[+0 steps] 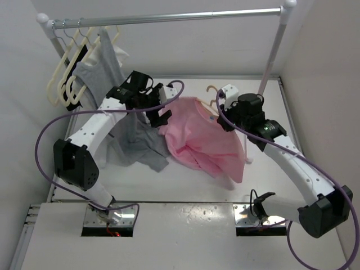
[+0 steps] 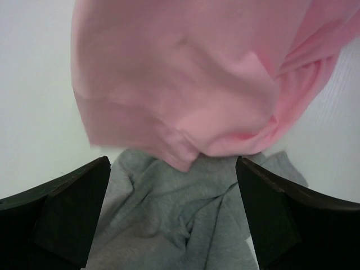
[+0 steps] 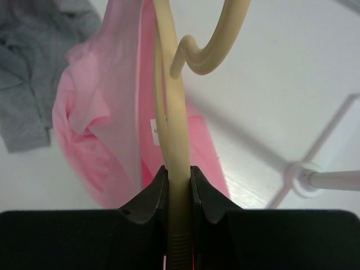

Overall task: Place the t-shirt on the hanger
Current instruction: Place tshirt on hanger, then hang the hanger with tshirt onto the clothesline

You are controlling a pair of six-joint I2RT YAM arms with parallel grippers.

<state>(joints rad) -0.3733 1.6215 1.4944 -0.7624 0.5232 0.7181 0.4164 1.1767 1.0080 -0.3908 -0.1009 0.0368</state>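
The pink t-shirt [image 1: 202,138] hangs bunched in mid-table, its lower part on the table. The peach-tan hanger [image 3: 175,129] runs into the shirt's collar by the neck label. Its hook [image 1: 212,90] sticks out behind, and fabric hides part of its frame. My right gripper [image 1: 225,109] is shut on the hanger's arm [image 3: 178,174]. My left gripper [image 1: 162,115] is open and empty at the shirt's left edge. In the left wrist view its fingers [image 2: 62,219] stand wide apart, with the pink shirt [image 2: 191,79] just ahead.
A grey sleeveless garment [image 1: 135,143] hangs from the rack at left, reaching down under my left gripper, and also shows in the left wrist view [image 2: 174,219]. Cream-white hangers [image 1: 64,79] hang on the rack rail [image 1: 169,18] at back left. The rack's right post [image 1: 273,56] and foot [image 3: 304,179] stand near my right arm.
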